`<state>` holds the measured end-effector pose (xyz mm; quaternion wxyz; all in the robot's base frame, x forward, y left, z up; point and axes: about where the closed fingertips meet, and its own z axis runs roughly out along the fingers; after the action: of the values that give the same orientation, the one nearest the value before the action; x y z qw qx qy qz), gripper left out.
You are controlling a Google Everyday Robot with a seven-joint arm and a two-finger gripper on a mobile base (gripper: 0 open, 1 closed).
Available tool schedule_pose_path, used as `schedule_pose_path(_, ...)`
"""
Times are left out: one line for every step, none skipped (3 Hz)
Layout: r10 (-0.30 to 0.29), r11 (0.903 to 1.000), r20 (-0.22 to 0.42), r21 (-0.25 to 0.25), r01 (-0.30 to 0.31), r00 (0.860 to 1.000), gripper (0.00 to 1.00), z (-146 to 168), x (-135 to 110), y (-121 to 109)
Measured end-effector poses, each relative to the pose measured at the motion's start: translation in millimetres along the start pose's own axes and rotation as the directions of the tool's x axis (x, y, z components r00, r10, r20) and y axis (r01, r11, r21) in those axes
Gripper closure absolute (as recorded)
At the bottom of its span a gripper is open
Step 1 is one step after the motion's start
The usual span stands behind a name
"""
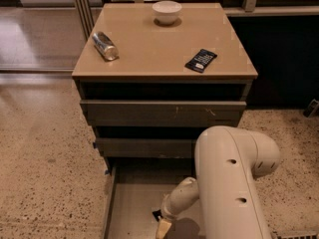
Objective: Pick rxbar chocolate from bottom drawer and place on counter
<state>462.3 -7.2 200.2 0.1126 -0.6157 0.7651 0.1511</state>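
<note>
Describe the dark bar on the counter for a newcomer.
On the tan counter, look near the front right edge, far above the gripper down in the open bottom drawer. The bar is flat and black with a white patch, unlike the white bowl at the back and the silver can at left.

I see the gripper [161, 224] inside the open bottom drawer [130, 205]; the counter [149, 49] carries a bowl [167, 11], a can [105, 46] and a dark bar [201, 60].

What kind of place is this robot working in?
Probably an office kitchenette or test lab: speckled terrazzo floor, a three-drawer cabinet whose counter holds a bowl and can. The claw is down in the open bottom drawer.
</note>
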Motion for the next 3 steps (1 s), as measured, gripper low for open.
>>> schedule_pose_path(0.010, 0.9998, 0.001, 0.016, -0.010, 1.000, 0.00, -2, -1, -12)
schedule_pose_path(0.017, 0.9998, 0.016, -0.010, -0.017, 1.000, 0.00, 17, 5, -10)
schedule_pose_path(0.042, 0.9986, 0.009, -0.032, -0.042, 0.999, 0.00, 57, 27, -13)
